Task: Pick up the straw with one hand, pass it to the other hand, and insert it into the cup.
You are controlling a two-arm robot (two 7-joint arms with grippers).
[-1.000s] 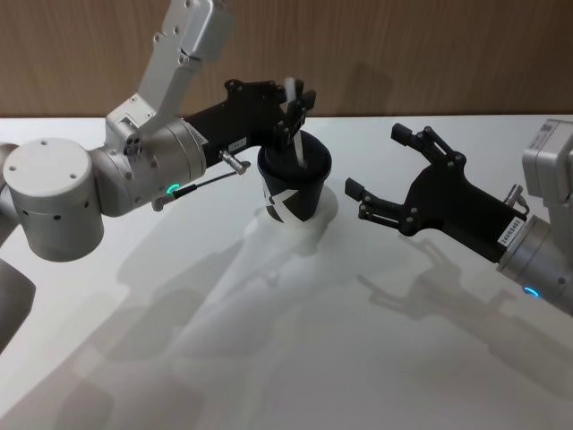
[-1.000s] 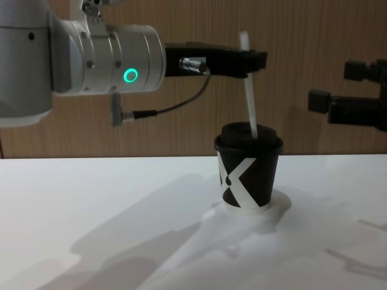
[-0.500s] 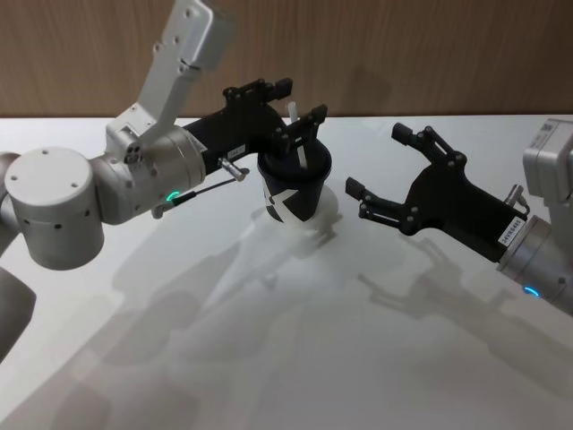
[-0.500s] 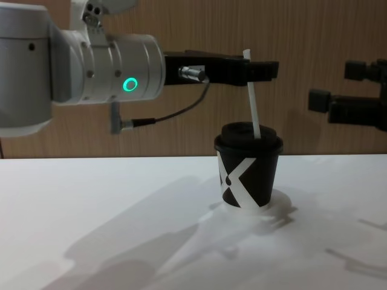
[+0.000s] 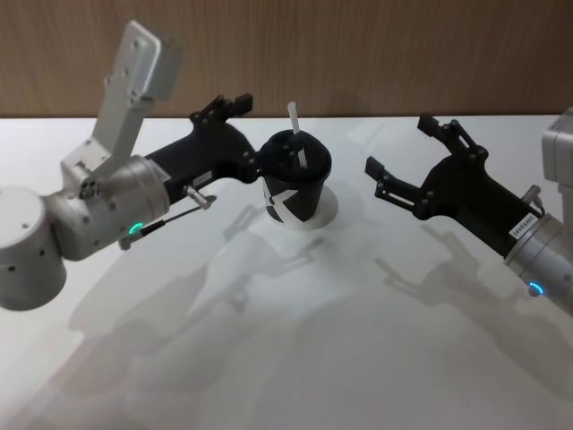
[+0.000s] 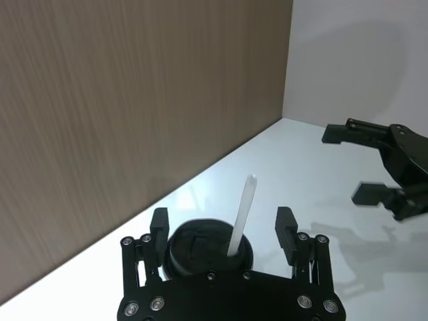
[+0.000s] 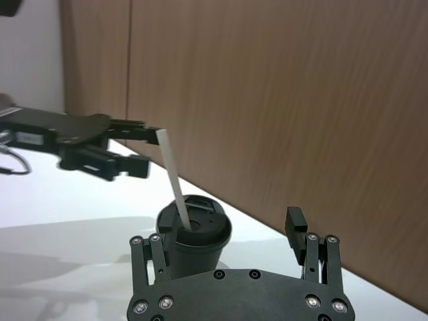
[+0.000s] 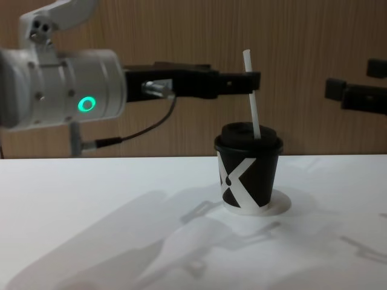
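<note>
Inside the cup (image 8: 248, 175), the straw's (image 8: 251, 90) foot hides.

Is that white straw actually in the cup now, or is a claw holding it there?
In. The straw stands through the cup's lid, leaning slightly, and the open left claw is not touching it.

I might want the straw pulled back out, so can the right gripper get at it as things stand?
Probably yes. The straw stands free above the cup, the right gripper waits open beside it, and the left gripper sits open on the far side.
</note>
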